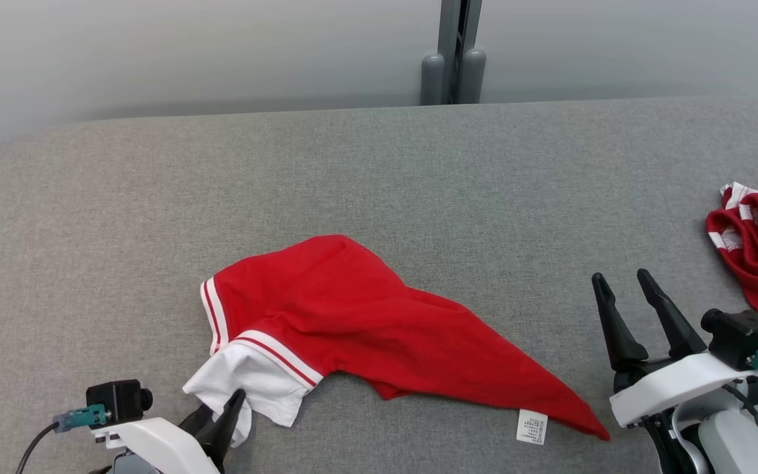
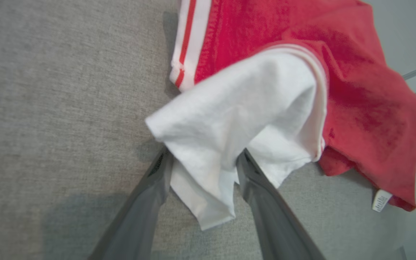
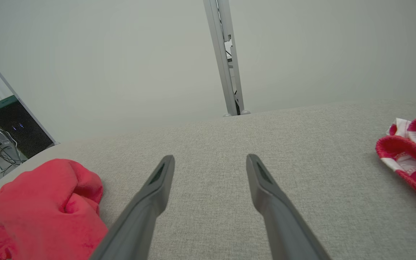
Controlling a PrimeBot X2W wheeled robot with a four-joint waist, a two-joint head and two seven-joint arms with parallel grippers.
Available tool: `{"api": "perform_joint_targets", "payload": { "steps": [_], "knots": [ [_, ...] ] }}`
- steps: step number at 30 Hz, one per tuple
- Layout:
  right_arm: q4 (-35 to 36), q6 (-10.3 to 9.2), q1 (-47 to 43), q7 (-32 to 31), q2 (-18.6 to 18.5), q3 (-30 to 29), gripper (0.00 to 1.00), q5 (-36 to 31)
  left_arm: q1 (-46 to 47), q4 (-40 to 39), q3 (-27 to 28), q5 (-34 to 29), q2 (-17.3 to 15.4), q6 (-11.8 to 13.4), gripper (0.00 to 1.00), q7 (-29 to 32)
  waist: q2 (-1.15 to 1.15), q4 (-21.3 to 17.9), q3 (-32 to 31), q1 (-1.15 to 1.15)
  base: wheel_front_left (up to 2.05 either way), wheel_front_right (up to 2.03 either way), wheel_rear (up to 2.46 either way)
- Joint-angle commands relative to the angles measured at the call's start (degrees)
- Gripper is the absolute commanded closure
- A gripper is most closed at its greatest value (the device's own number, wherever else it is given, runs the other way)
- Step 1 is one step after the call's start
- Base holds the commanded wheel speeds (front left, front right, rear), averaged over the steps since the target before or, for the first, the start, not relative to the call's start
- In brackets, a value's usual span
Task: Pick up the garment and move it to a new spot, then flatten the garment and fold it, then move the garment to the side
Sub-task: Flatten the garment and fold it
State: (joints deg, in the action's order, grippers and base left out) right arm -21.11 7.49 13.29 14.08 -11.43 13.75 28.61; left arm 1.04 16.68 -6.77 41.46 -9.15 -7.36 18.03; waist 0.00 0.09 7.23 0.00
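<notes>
A red garment (image 1: 353, 309) with white-striped trim lies crumpled on the grey padded table (image 1: 418, 171), near the front. Its white sleeve (image 1: 254, 382) points toward the front left corner. My left gripper (image 1: 233, 403) reaches that sleeve from below. In the left wrist view the sleeve (image 2: 244, 108) hangs down between the two spread fingers of the left gripper (image 2: 204, 155), which stands open around the cloth. My right gripper (image 1: 620, 278) is open over bare table to the right of the garment's pointed red end, with nothing between its fingers (image 3: 265, 187). The garment (image 3: 45, 202) bunches at the lower left of the right wrist view.
A second red and white garment (image 1: 757, 243) lies bunched at the table's right edge, also seen as a striped bundle (image 3: 410, 151). A grey post (image 1: 451, 59) rises behind the table's far edge. A white care label (image 1: 531, 426) sticks out at the garment's front hem.
</notes>
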Motion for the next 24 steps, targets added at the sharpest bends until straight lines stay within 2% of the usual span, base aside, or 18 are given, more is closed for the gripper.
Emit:
{"api": "perform_joint_targets", "payload": {
  "steps": [1,8,14,15,19,20,21,22,24],
  "knots": [
    [-0.1,0.01,-0.5,0.2,-0.6,-0.3,0.00,-0.1,-0.2,-0.5,-0.4,0.2,-0.3,-0.2,1.00,-0.6,0.00,0.3,-0.3,0.00,0.00,0.00,0.00],
    [-0.1,0.01,-0.9,0.1,-0.8,-0.3,0.00,-0.1,-2.3,-3.8,0.8,-0.8,-3.2,0.5,1.00,-3.0,0.00,2.9,-1.0,0.00,0.00,0.00,0.00],
    [-0.3,0.01,-0.7,-0.2,-0.7,0.1,0.00,-0.1,-3.9,-2.8,4.0,-1.4,-6.0,4.7,1.00,-2.4,0.00,4.2,-1.2,0.00,0.00,0.00,0.00],
    [-0.3,0.01,-0.7,-0.2,-0.7,0.1,0.00,-0.1,-3.9,-2.8,4.0,-1.4,-6.0,4.7,1.00,-2.4,0.00,4.2,-1.2,0.00,0.00,0.00,0.00],
    [-0.8,0.01,-0.4,-0.6,-0.5,0.6,0.00,0.0,-2.9,2.0,4.7,-2.5,-6.8,7.0,1.00,-2.5,0.00,4.3,-1.0,0.00,0.00,0.00,0.00],
    [-0.9,0.01,-0.3,-0.7,-0.5,0.8,0.00,0.0,-2.5,3.4,4.3,-3.3,-7.3,7.4,0.75,-2.7,0.00,4.2,-1.0,0.00,0.00,0.00,0.00],
    [-1.0,0.01,-0.2,-0.8,-0.5,0.9,0.00,0.1,-2.2,4.6,3.8,-3.9,-7.3,7.6,0.56,-2.9,0.00,4.0,-0.9,0.00,0.00,0.00,0.00],
    [-1.1,0.01,-0.1,-0.8,-0.5,0.9,0.00,0.1,-2.0,5.5,3.5,-4.2,-7.1,7.8,0.00,-3.1,0.00,3.9,-0.9,0.00,0.00,0.00,0.00],
    [-1.3,0.01,-0.1,-0.6,-0.6,0.8,0.00,0.1,-1.6,7.0,3.3,-5.2,-7.4,8.2,0.00,-3.9,0.00,3.6,-0.9,0.00,0.00,0.00,0.00]
  ]
}}
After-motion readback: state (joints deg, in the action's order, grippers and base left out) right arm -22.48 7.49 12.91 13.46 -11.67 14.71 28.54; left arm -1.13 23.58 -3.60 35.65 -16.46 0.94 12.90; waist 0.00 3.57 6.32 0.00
